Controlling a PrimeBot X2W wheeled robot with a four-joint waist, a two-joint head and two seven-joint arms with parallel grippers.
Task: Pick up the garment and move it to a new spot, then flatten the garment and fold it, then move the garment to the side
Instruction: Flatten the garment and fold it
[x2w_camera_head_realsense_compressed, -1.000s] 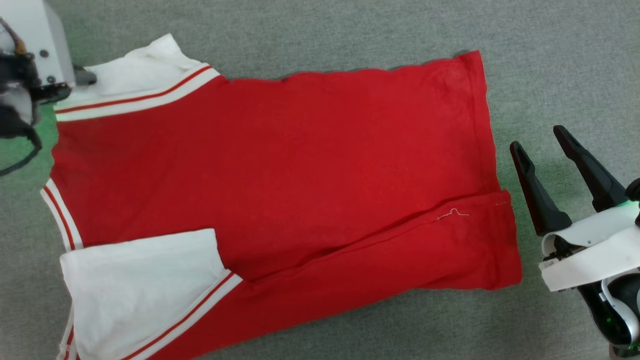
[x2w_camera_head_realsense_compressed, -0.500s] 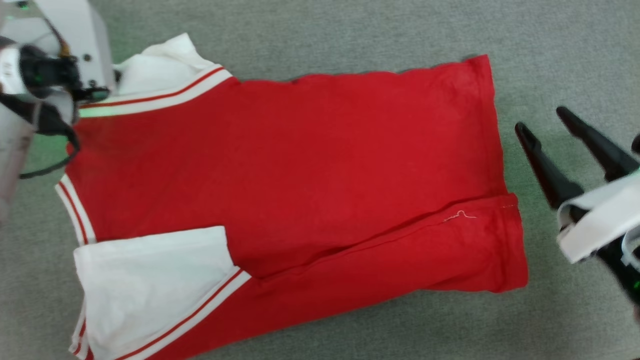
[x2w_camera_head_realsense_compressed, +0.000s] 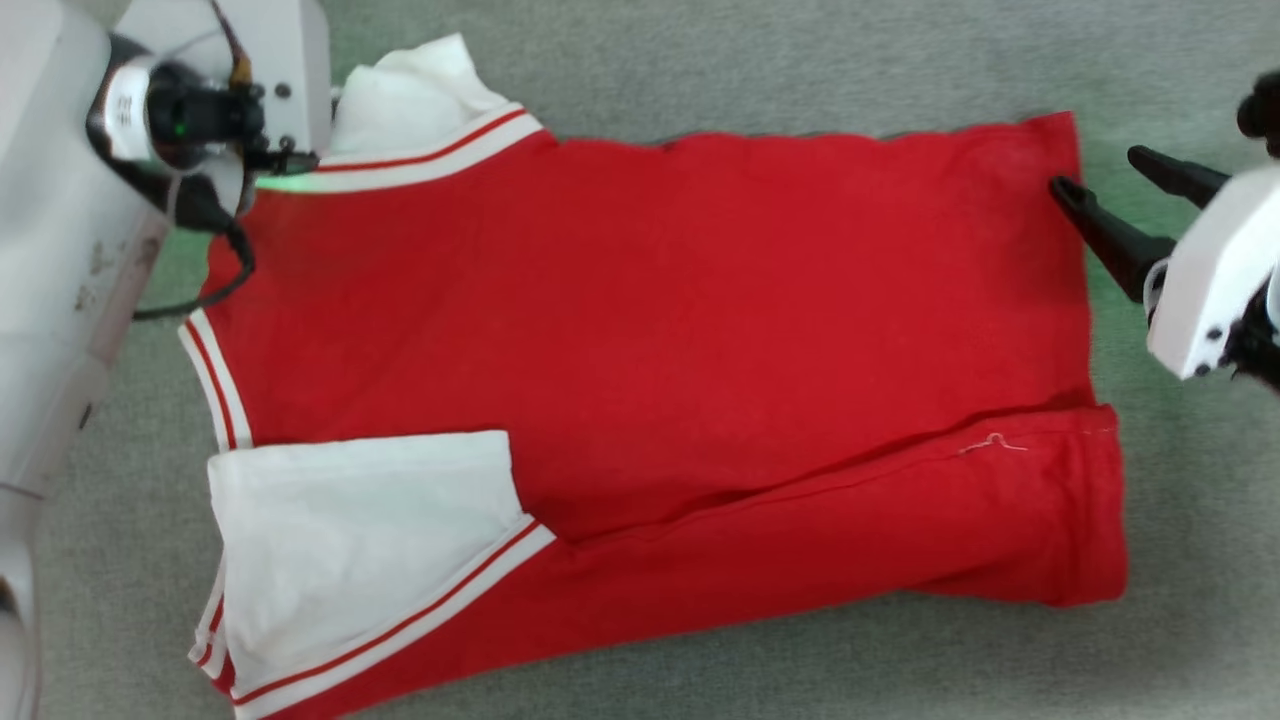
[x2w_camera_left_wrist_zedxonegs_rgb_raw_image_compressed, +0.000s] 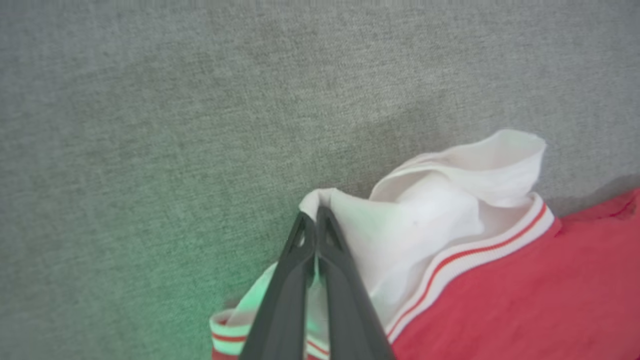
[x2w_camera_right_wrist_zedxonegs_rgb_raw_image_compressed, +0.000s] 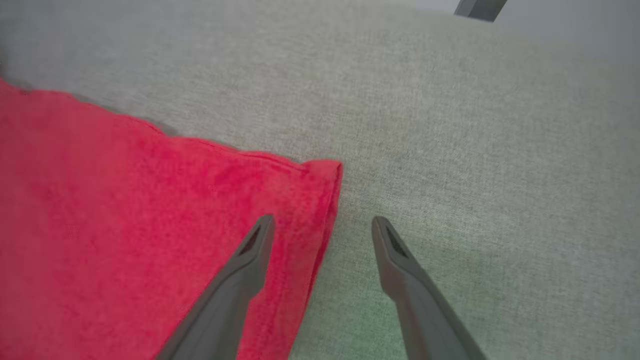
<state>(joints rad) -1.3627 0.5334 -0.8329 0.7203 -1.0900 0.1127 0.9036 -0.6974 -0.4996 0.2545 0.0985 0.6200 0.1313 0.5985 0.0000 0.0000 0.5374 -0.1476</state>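
The left gripper (x2w_camera_left_wrist_zedxonegs_rgb_raw_image_compressed: 315, 220) is pinched tight on the white sleeve (x2w_camera_left_wrist_zedxonegs_rgb_raw_image_compressed: 430, 210) of the garment (x2w_camera_head_realsense_compressed: 650, 320), which lies spread on the grey mat (x2w_camera_head_realsense_compressed: 760, 60). The right gripper (x2w_camera_right_wrist_zedxonegs_rgb_raw_image_compressed: 322, 222) stands wide, straddling the hem beside a corner. Soft, light and limp, the cloth will probably sag, so that corner looks the place to grasp.

- The garment (x2w_camera_head_realsense_compressed: 650, 320): soft, matt red cloth, lightly creased, with white sleeves in the same dull finish.
- The grey surface (x2w_camera_head_realsense_compressed: 800, 50) beneath it: matt, coarse, felt-like fabric.
- The right gripper (x2w_camera_right_wrist_zedxonegs_rgb_raw_image_compressed: 322, 218): fingers (x2w_camera_right_wrist_zedxonegs_rgb_raw_image_compressed: 400, 280) of dark matt plastic, wrist casing (x2w_camera_head_realsense_compressed: 1215, 270) of smooth white plastic.
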